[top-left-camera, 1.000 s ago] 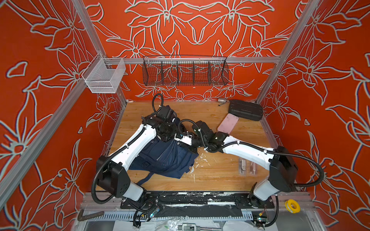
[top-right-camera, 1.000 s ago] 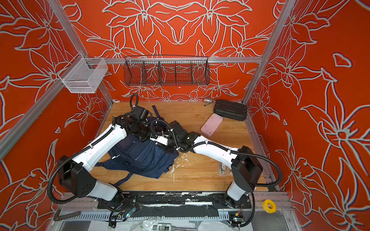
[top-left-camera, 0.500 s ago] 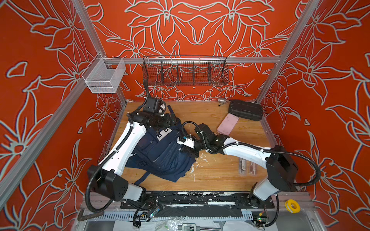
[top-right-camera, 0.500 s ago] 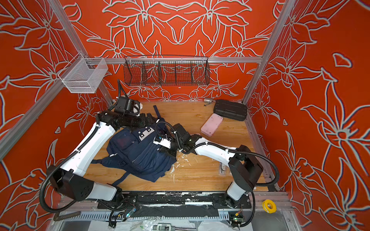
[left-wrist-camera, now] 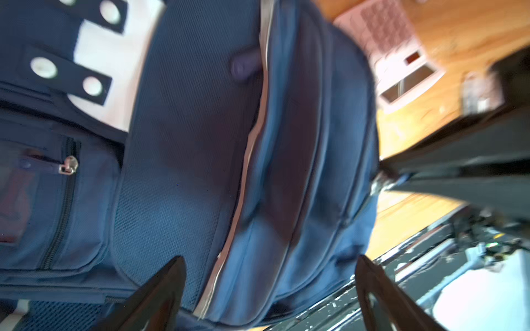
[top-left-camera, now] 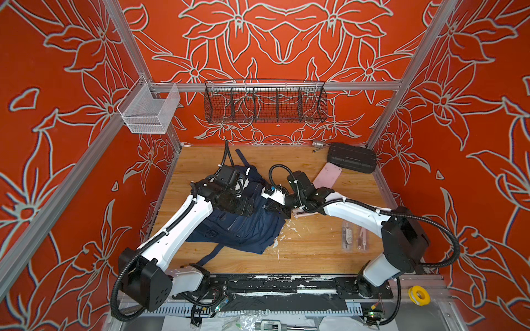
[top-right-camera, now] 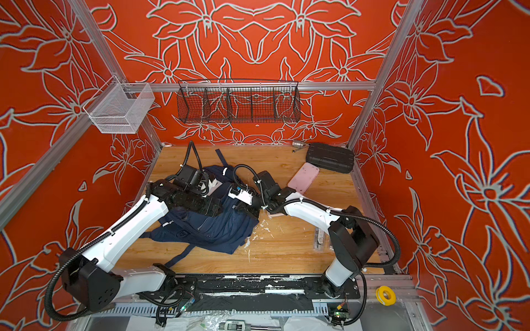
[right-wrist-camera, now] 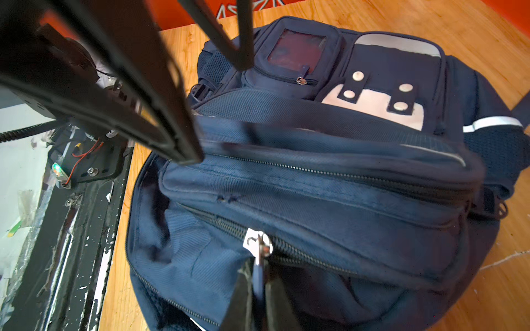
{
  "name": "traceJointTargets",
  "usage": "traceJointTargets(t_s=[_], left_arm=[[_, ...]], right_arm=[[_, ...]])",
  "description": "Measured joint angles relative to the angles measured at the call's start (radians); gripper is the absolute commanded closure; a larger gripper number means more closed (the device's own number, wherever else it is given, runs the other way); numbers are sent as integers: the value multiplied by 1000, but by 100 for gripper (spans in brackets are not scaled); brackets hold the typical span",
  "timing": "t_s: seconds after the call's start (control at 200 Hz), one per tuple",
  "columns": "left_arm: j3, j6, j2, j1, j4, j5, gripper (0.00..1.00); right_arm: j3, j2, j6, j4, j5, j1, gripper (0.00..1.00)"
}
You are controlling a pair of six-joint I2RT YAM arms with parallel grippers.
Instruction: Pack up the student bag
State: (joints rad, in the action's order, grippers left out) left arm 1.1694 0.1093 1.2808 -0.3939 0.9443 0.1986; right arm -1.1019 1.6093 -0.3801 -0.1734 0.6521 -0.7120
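Orange walls patterned with pale flower outlines are seen around a wooden worktop (top-left-camera: 301,252). A white wire basket (top-left-camera: 149,111) is hung on the left frame rail, and a black wire rack (top-left-camera: 265,104) is fixed across the back wall. On the left half of the worktop the bag (top-left-camera: 243,232) is laid slumped, with one strap trailing toward the front edge. The left tool (left-wrist-camera: 269,298) is held over the bag's upper part, its fingers spread wide and nothing gripped between them. In the right wrist view one fingertip (right-wrist-camera: 189,154) is seen down at the fabric, though contact cannot be told. The right tool (right-wrist-camera: 258,275) is clenched on the zip pull (right-wrist-camera: 259,249) at the bag's right edge. Further right, a pink calculator (top-left-camera: 328,177) is laid flat, partly hidden by the right arm. A black ribbed case (top-left-camera: 351,157) is set just beside a separate pink slab in the back right corner. Two clear packets (top-left-camera: 354,236) are laid near the right edge, and a yellow tape roll (top-left-camera: 419,295) is seen off the worktop at the front right.
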Motion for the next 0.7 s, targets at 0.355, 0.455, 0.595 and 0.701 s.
traceJointTargets(t_s=[0.355, 0.455, 0.595, 0.701], left_arm=[[-8, 9, 122, -137, -19, -145, 27], [0, 21, 140, -150, -19, -149, 47], [8, 24, 156, -157, -21, -132, 69], [17, 25, 166, -158, -19, -126, 76]], right_arm=[[0, -2, -1, -24, 3, 5, 100], [0, -2, 0, -25, 2, 5, 100], [0, -2, 0, -25, -2, 5, 100], [0, -2, 0, -26, -8, 5, 100]])
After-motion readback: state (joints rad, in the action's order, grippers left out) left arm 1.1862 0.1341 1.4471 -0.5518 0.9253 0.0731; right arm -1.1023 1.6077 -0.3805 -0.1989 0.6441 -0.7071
